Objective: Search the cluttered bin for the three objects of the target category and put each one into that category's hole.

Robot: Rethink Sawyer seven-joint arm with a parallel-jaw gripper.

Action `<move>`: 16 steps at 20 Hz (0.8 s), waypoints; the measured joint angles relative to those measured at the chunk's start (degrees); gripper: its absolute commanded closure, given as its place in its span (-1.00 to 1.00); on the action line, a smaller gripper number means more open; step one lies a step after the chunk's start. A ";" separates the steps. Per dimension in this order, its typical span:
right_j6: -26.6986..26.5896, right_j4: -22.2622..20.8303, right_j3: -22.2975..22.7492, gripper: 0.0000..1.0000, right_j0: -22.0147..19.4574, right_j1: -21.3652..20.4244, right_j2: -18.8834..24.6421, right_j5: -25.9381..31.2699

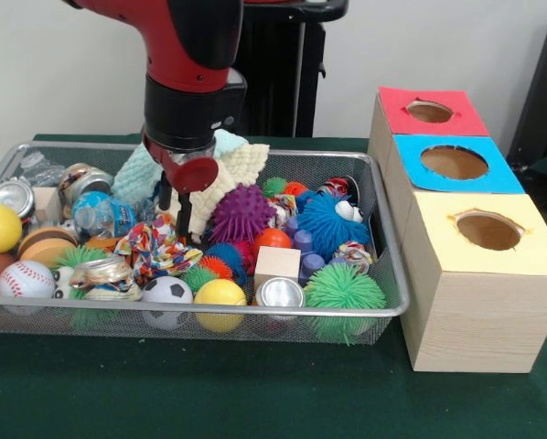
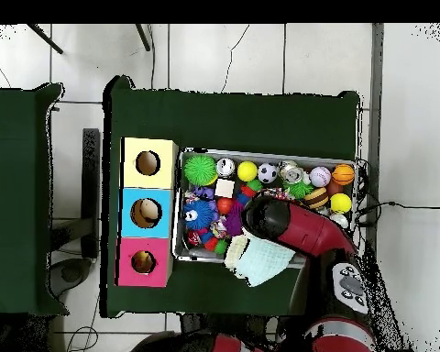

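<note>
Reaching Into the Bin for a Pick

Hovering low over the wire bin (image 1: 383, 197), my arm (image 1: 187, 55) comes down into its back-middle part, and my gripper (image 1: 177, 206) sits just above the clutter, beside the purple spiky ball (image 1: 241, 212) and in front of the knitted cloths (image 1: 237, 165). A red disc on the wrist hides only the top of the tool; both fingers show below it, spread wide, with nothing between them. From above, my arm covers that part of the bin as well.

I judge that I am in the searching and picking step. Nothing tells me which category is wanted, so I cannot name the target. Candidates lie all round: the blue fuzzy toy (image 1: 328, 224), the green spiky ball (image 1: 344, 288), the soccer ball (image 1: 166, 291), the baseball (image 1: 24, 277), cans and a wooden block (image 1: 277, 262).

The three boxes stand close together right beside the bin, with a red hole (image 1: 429, 112), a blue hole (image 1: 454, 162) and a yellow hole (image 1: 488, 230), all uncovered.

Next I would need a firm hold on one item, a straight lift clear of the mesh wall, and a carry across to the matching hole. Loose neighbours may come up with it.
</note>
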 measured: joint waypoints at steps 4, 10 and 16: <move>0.00 0.13 -0.30 -1.00 0.14 -0.28 0.00 0.26; 0.00 0.75 -0.29 -1.00 0.57 -2.13 0.00 1.16; 0.00 2.75 -0.27 -1.00 0.94 -3.79 -0.01 1.18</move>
